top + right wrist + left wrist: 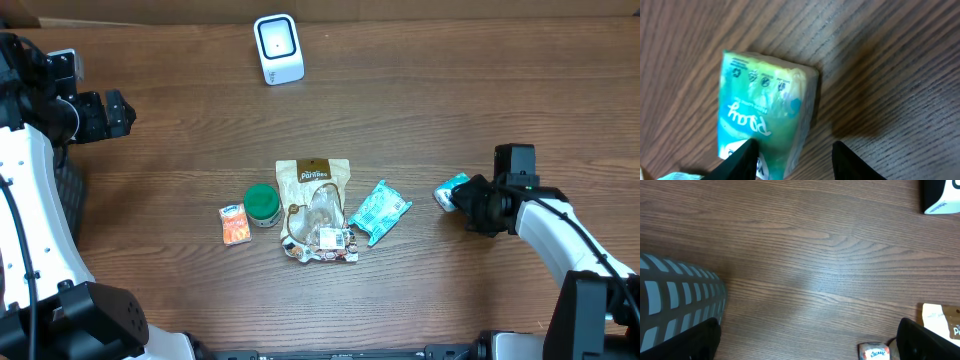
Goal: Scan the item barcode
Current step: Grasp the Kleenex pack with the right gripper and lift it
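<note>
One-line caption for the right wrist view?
Right gripper, jaws open, at a green packet lying on the wooden table.

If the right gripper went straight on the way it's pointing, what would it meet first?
The green packet, lying partly between the right gripper's open fingers, probably just ahead; depth is unclear.

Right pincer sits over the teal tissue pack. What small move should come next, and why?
Probably close the right pincer on the teal tissue pack: one fingertip is over the pack, a gap shows beside the other, and the pack lies flat on the table, far from the white scanner.
</note>
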